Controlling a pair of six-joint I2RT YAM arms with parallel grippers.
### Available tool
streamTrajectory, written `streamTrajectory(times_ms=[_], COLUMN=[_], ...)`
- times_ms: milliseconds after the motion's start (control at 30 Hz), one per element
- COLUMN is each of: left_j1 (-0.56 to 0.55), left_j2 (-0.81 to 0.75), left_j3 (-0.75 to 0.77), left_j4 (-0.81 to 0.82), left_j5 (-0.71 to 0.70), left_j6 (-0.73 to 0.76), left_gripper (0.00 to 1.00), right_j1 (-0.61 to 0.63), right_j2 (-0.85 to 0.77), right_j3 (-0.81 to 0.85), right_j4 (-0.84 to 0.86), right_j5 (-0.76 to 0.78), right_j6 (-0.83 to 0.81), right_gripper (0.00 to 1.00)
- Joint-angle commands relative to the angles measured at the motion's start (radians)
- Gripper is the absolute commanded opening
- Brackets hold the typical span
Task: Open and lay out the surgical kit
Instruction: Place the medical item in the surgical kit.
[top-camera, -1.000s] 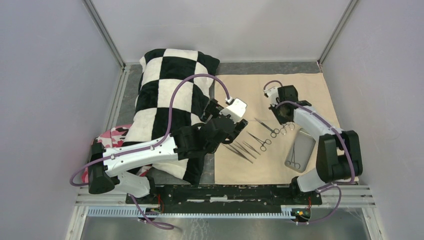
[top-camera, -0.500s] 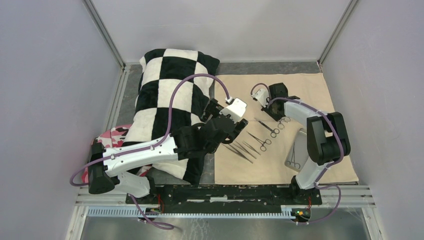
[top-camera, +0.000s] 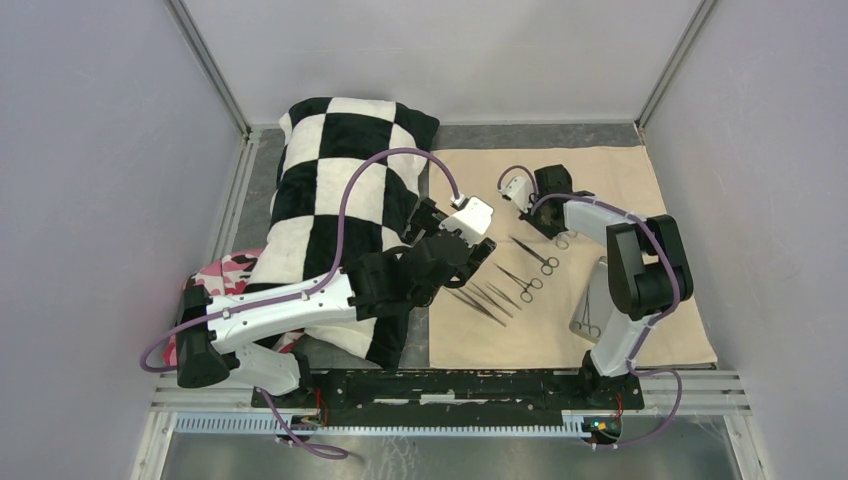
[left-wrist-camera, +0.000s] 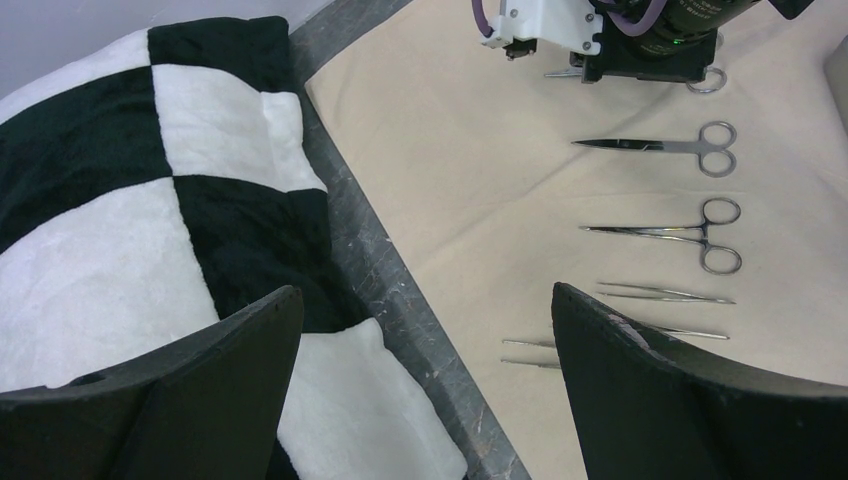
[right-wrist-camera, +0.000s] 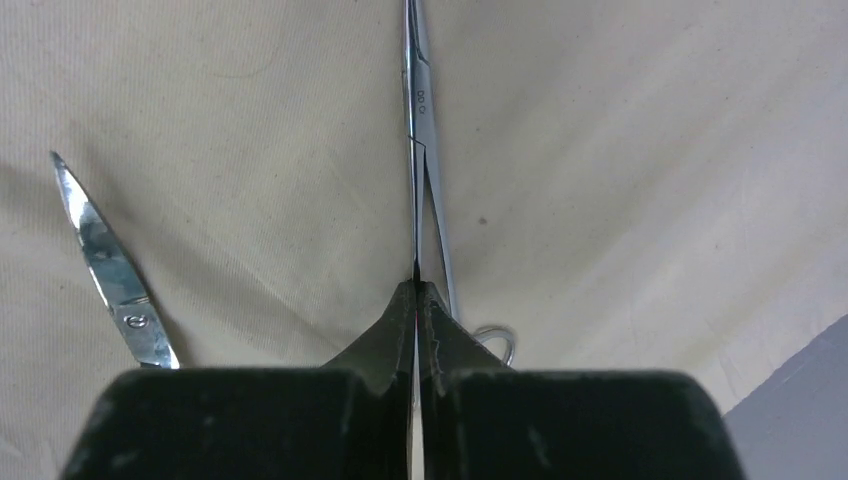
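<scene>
Right wrist view, OPERATOR: My right gripper (right-wrist-camera: 417, 285) is pinched tight on the shank of a thin steel scissor-handled forceps (right-wrist-camera: 415, 100), low over the beige cloth wrap (right-wrist-camera: 620, 150). One ring handle shows just behind the fingers. Whether the tips touch the cloth, I cannot tell.

OBSERVER: Where does it belong?

OPERATOR: At the far end of the row, I judge. On the left wrist view, pointed steel scissors (left-wrist-camera: 660, 146), a second ring-handled forceps (left-wrist-camera: 665, 232) and slim steel tweezers (left-wrist-camera: 665, 293) lie side by side, apart, tips toward the pillow. I'd lay mine flat, parallel to the scissors and clear of their blade, which sits near my fingers. I'd let go only once the steel rests on the cloth, so it can't bounce or twist.

OBSERVER: And room to move?

OPERATOR: Bare cloth lies beyond and to the right of the row. The cloth's left edge runs along a dark grey table strip (left-wrist-camera: 400, 290) beside the black-and-white checkered pillow (top-camera: 340, 190). The small rectangular grey metal tray (top-camera: 595, 280) sits near my right arm's base, partly hidden by the arm. My left gripper (left-wrist-camera: 425, 295) hangs with jaws spread wide, holding nothing, over the pillow's edge, near the tweezers. I'd steer well apart from it.
</scene>
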Motion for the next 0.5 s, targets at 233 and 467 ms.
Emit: streamTrajectory(times_ms=[233, 467], left_j1=[0.008, 0.005], left_j2=[-0.023, -0.024], left_j3=[-0.004, -0.001], left_j4=[0.043, 0.040], left_j5=[-0.011, -0.006], left_j6=[0.034, 0.034], left_gripper=[1.00, 1.00], right_j1=[0.004, 0.005], right_j2=[0.007, -0.108], right_j3=[0.006, 0.026], right_j4=[0.053, -0.001], right_j5=[0.005, -0.016], right_j6=[0.043, 0.166], right_gripper=[0.13, 0.25])
